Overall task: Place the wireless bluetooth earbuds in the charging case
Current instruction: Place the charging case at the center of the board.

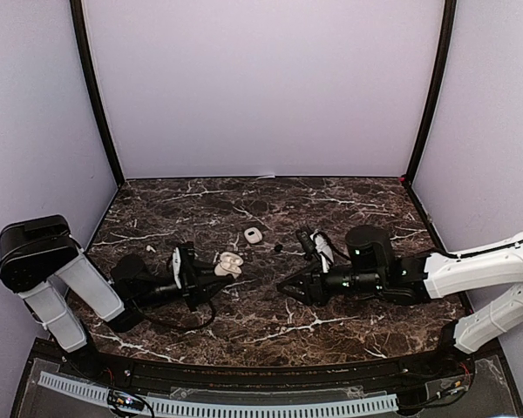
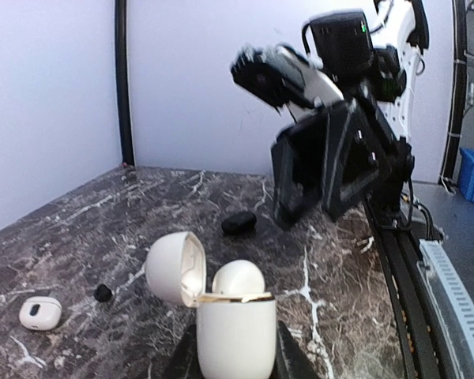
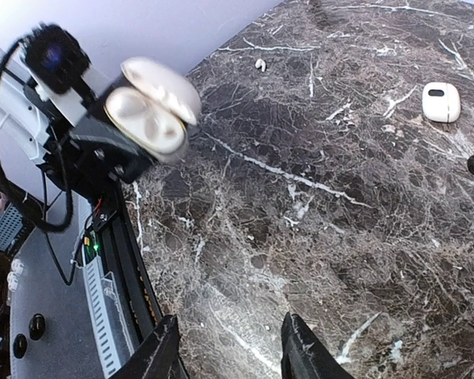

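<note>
My left gripper (image 2: 235,351) is shut on the body of a white charging case (image 2: 235,332), which it holds upright above the table. The case's lid (image 2: 172,268) hangs open to the left, and a white earbud (image 2: 238,278) sits in its mouth. In the top view the case (image 1: 229,264) is left of centre. My right gripper (image 1: 288,288) hovers just right of it, its jaws (image 3: 231,355) open with only marble between them. One black earbud (image 1: 278,247) and one white earbud (image 1: 150,248) lie loose on the table.
A small closed white case (image 1: 253,235) lies behind the held case. A dark oval object (image 2: 238,223) lies on the marble below the right gripper. The table's near edge carries a black rail and a white cable duct (image 1: 244,405). Walls enclose the other three sides.
</note>
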Controlling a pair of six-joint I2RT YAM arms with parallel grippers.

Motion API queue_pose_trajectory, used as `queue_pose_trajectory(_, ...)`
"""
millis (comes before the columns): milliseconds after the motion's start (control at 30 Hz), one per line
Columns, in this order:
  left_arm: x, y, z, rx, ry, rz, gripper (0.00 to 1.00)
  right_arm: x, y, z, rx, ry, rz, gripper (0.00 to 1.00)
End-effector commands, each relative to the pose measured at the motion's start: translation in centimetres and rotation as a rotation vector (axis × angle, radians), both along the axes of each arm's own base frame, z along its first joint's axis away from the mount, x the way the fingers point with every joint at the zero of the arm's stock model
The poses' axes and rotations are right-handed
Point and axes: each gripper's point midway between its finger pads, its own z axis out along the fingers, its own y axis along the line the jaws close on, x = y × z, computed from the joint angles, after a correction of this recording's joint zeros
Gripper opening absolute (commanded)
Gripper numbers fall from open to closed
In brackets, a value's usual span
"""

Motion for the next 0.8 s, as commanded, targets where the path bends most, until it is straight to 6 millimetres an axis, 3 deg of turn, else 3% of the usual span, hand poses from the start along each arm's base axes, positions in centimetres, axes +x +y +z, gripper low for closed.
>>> queue_pose_trajectory(0,0.4,0.3,2.9,-0.078,0.068,0.002,0.02,0.1,0.0,-0.5,0.010,-0.058,0.018,0.44)
queue_pose_trajectory(167,0.5,-0.4,2.6,-0.047,0.158,-0.024,0.02,-0.1,-0.1,-1.1,0.015,-0.075,0.031,0.45)
queue_pose_trajectory(433,0.0,-1.2,5.1,-0.107,0.210,-0.095,0.02,-2.7,1.2,0.8,0.136,-0.170,0.224,0.45)
queue_pose_trajectory(600,-0.3,-1.3,6.5,-0.149,0.226,-0.118,0.02,-2.4,1.3,1.9,0.169,-0.281,0.235,0.47)
queue_pose_trajectory(767,0.6,-0.9,5.9,-0.141,0.319,-0.057,0.06,-1.4,2.0,1.3,0.123,-0.324,0.224,0.48)
